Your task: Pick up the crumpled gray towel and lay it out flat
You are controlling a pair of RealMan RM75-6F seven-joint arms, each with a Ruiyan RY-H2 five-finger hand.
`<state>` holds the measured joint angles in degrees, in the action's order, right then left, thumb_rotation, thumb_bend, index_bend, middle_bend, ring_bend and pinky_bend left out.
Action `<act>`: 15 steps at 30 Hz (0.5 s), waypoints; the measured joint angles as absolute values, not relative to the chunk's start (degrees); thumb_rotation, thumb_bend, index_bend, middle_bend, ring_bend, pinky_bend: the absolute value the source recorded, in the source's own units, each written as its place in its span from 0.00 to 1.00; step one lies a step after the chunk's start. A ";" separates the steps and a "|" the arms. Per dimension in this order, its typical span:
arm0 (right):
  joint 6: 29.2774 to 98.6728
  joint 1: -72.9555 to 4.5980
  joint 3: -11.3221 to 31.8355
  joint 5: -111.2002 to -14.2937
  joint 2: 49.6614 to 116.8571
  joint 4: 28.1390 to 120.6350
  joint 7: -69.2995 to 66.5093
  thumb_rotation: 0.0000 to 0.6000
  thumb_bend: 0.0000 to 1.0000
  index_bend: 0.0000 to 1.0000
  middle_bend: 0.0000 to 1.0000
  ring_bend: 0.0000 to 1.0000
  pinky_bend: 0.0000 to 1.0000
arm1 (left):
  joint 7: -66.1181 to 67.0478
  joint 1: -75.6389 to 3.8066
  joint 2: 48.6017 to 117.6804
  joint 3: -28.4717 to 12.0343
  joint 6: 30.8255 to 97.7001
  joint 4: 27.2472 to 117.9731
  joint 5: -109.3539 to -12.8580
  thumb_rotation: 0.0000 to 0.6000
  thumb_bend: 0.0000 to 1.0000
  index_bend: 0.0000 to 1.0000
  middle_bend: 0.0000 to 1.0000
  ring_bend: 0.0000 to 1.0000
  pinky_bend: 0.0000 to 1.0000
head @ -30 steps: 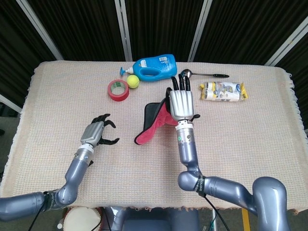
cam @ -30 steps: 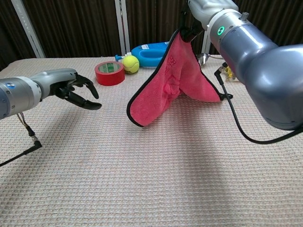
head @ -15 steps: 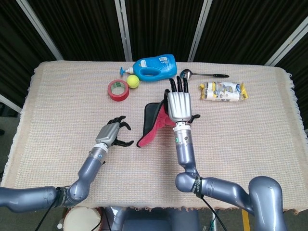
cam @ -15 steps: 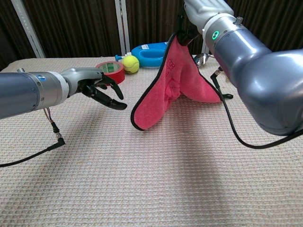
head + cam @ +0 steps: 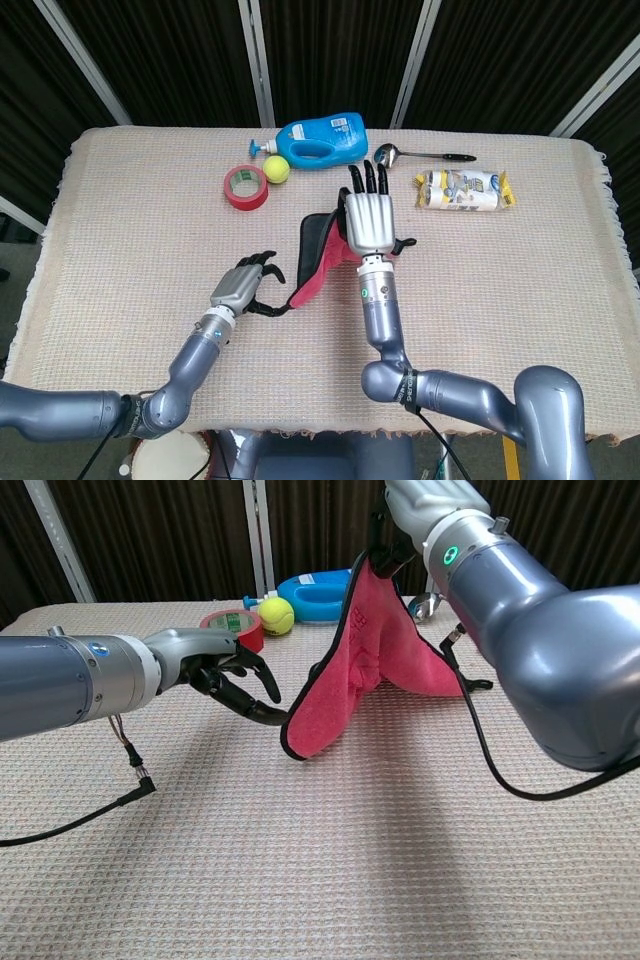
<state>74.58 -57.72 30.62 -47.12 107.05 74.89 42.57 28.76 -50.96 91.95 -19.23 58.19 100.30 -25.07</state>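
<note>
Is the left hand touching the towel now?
Touching. In the chest view, the left hand's fingertips meet the lower edge of the hanging towel, with no gap visible.

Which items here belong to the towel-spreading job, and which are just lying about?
Job: towel, pink side showing with dark edging, hanging from the right hand; left hand at its lower corner.

Lying about: detergent bottle, tennis ball, red tape roll, spoon, snack packet.

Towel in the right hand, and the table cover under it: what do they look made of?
The towel looks like soft napped cloth, perhaps microfibre: it hangs in limp folds, matt pink-red with a dark stitched edge, dark gray on its other side. The table cover looks like beige woven fabric: a regular waffle-like grid shows, with a fringe at its right edge in the head view.
</note>
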 measured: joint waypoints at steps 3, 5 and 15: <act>74.85 -57.75 30.51 -47.09 107.00 75.49 42.64 1.00 0.56 0.60 0.17 0.01 0.04 | 28.96 -51.54 92.68 -18.89 59.10 99.91 -25.05 1.00 0.18 0.39 0.03 0.00 0.02; 74.91 -57.82 30.49 -47.13 106.89 75.61 42.67 1.00 0.56 0.60 0.17 0.01 0.04 | 29.11 -51.89 93.22 -18.68 59.44 99.30 -24.97 1.00 0.18 0.39 0.03 0.00 0.02; 75.21 -57.87 30.31 -47.15 106.35 76.05 42.56 1.00 0.56 0.60 0.17 0.01 0.04 | 29.49 -53.97 96.62 -18.14 60.06 96.05 -23.52 1.00 0.18 0.42 0.03 0.00 0.02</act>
